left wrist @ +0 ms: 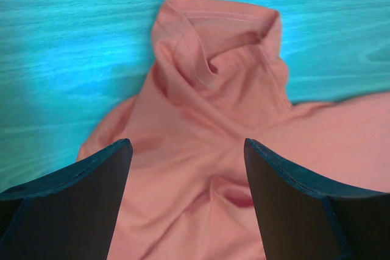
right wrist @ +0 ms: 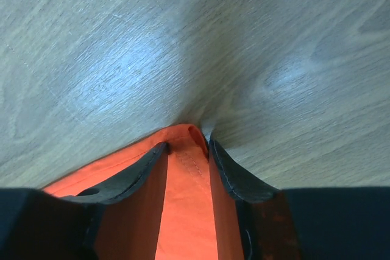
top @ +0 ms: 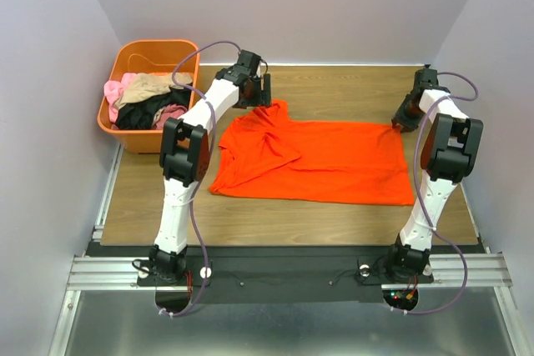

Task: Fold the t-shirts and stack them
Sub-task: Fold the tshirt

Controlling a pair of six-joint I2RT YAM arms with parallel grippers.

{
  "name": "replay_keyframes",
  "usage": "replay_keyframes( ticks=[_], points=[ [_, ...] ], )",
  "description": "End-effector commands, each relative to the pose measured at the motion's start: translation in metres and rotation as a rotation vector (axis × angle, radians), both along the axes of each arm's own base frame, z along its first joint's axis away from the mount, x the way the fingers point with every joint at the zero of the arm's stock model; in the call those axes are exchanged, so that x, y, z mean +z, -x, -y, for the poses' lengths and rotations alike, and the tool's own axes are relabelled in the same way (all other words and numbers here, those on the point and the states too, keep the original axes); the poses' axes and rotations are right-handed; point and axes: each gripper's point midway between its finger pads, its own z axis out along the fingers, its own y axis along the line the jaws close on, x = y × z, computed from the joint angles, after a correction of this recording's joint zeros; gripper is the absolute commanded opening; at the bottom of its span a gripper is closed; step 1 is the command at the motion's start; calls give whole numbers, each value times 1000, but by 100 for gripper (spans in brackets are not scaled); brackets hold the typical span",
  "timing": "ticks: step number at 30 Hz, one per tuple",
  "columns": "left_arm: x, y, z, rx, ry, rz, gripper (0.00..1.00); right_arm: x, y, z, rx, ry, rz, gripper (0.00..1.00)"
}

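Observation:
A bright orange-red t-shirt (top: 317,160) lies spread across the wooden table, its left end crumpled and folded over. My left gripper (top: 264,93) hovers open above that rumpled end, its wide-spread fingers framing the bunched cloth (left wrist: 207,108) around the left gripper (left wrist: 187,144). My right gripper (top: 403,122) is down at the shirt's far right corner. Its right gripper (right wrist: 187,144) fingertips straddle the hemmed corner (right wrist: 186,211), still partly apart, with cloth puckered between them. More t-shirts, pink (top: 113,89), tan (top: 150,87) and black (top: 150,114), lie heaped in the tub.
An orange plastic tub (top: 158,43) stands at the back left, on the table's corner. Pale walls close in the back and both sides. Bare wood table (top: 275,214) shows in front of the shirt, with the metal rail and arm bases at the near edge.

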Motion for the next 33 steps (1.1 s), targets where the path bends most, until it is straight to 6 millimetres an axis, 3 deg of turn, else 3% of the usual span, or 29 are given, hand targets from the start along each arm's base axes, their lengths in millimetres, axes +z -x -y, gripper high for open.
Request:
replay_keyframes(
  ticks=[1, 11, 20, 33],
  points=[
    [-1, -23, -2, 46, -18, 49, 85, -3, -2, 3, -1, 3, 14, 38],
    [-23, -54, -9, 117, -14, 91, 83, -1, 8, 0, 17, 7, 5, 36],
    [-35, -63, -15, 137, -36, 108, 81, 8, 4, -1, 19, 1, 29, 36],
    [-37, -85, -13, 154, 42, 145, 74, 1, 8, -4, 21, -15, 15, 36]
  ],
)
